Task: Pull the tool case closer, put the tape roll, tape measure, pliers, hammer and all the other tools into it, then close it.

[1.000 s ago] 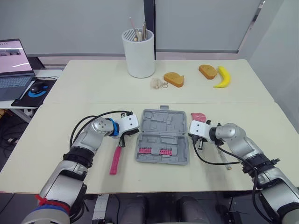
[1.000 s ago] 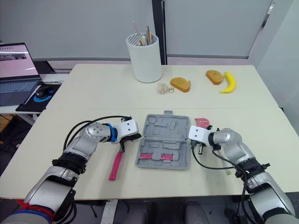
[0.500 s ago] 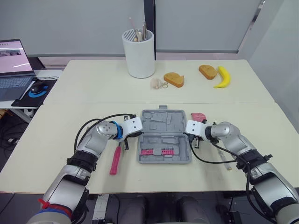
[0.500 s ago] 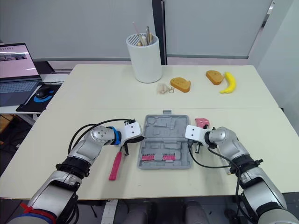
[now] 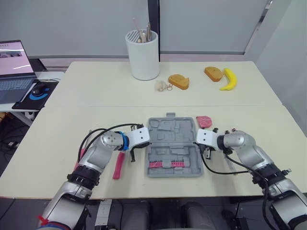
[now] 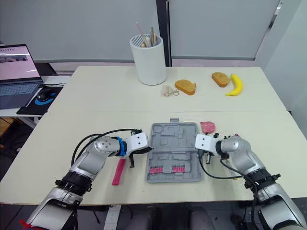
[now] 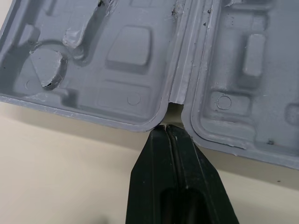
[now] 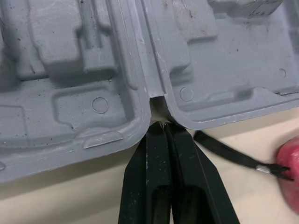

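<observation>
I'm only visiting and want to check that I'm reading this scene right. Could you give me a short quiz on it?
1. True or false: the grey tool case lies open.
2. Which fruit is in view? A) apple B) banana C) orange
3. Fill in: the left claw and right claw each sit at the case's hinge notch with their fingers ____.
Key: 1 true; 2 B; 3 shut.

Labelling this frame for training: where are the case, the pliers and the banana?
case (image 5: 172, 132), left eye view, bare far half of the open shell.
pliers (image 5: 117, 167), left eye view, pink handle.
banana (image 5: 229, 80), left eye view, middle of its curve.
</observation>
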